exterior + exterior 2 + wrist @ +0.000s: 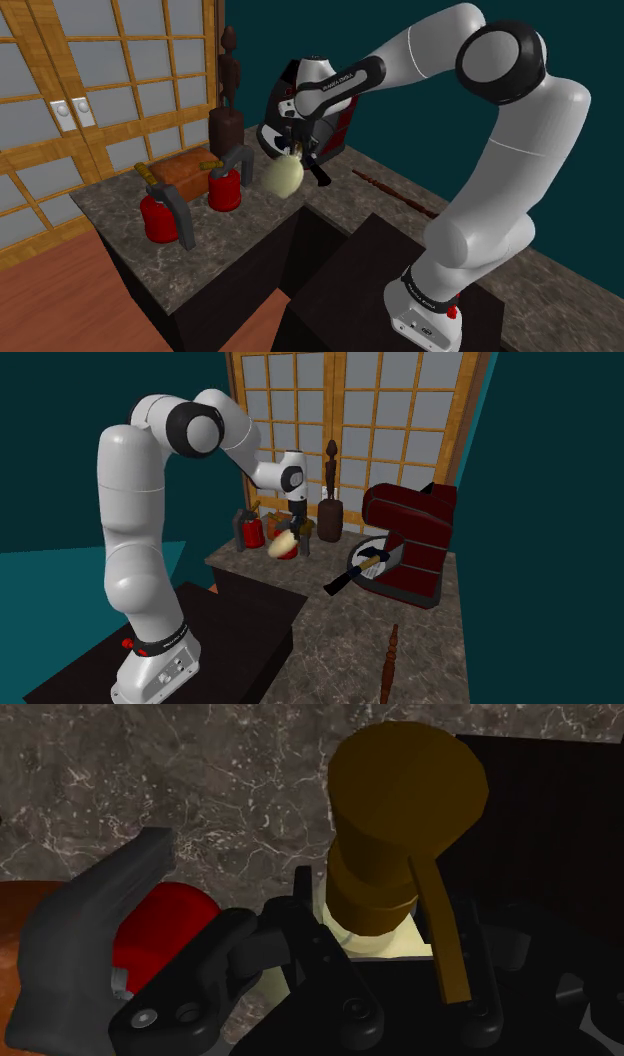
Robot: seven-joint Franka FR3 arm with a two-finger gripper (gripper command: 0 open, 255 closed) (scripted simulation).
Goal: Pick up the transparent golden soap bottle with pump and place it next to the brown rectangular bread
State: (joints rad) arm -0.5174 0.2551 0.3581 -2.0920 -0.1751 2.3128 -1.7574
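I see the claw [385, 919] clenched on the bottle [372, 942]. Its two black fingers [306, 904] press the pale yellow body from both sides, just under the brown pump [408, 804]; the pump nozzle lies along one finger. The jaws stand about half open, as wide as the bottle's shoulder.

In the shoulder view the claw [292, 143] points down and the bottle [283, 176] hangs from it, tilted, and seems lifted off the counter [110, 205], near its edge. Just beside the bottle stands a red extinguisher [226, 188] with a grey handle; I cannot tell if they touch. A second extinguisher [157, 216] stands further to that view's left. Behind the first one lies the bread [186, 164], so this extinguisher is between bottle and bread.

Further back stand a dark statue [229, 98] and a red and black coffee machine [322, 112]. A thin stick [395, 195] lies on the counter, well apart.
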